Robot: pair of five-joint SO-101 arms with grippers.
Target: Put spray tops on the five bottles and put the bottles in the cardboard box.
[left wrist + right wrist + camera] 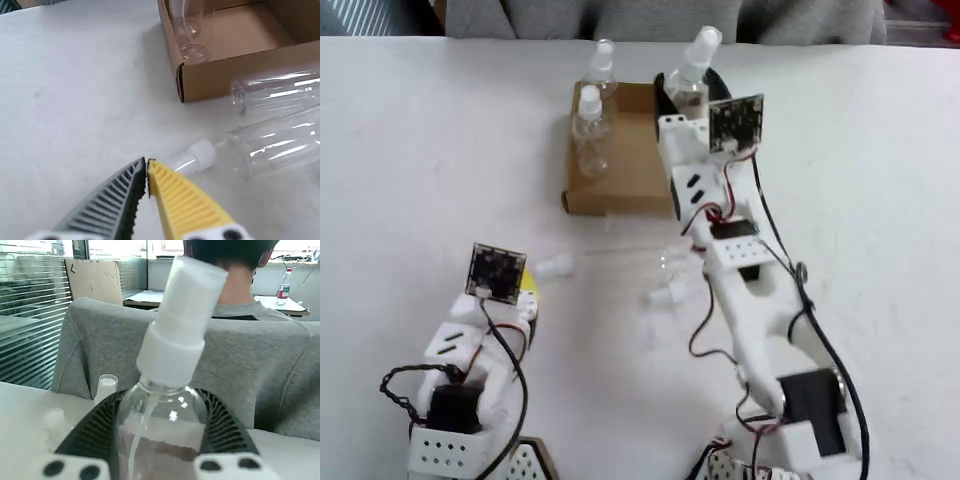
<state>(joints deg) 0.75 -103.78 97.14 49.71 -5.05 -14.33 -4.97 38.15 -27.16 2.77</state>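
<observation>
My right gripper (161, 415) is shut on a clear bottle (160, 445) with a white spray top (181, 325), held upright over the right end of the cardboard box (630, 185). A capped bottle (590, 125) stands in the box, and another (604, 62) stands at its far edge. Two clear bottles lie on the table in front of the box: one with an open neck (280, 92), and one with a white top (270, 145). My left gripper (146, 169) is shut and holds nothing, its tips just short of that white top (201, 152).
The box's front wall (240, 75) is close to the lying bottles. A person in a grey top (250, 355) sits behind the far table edge. Open table lies to the left of the box and around the left arm (470, 370).
</observation>
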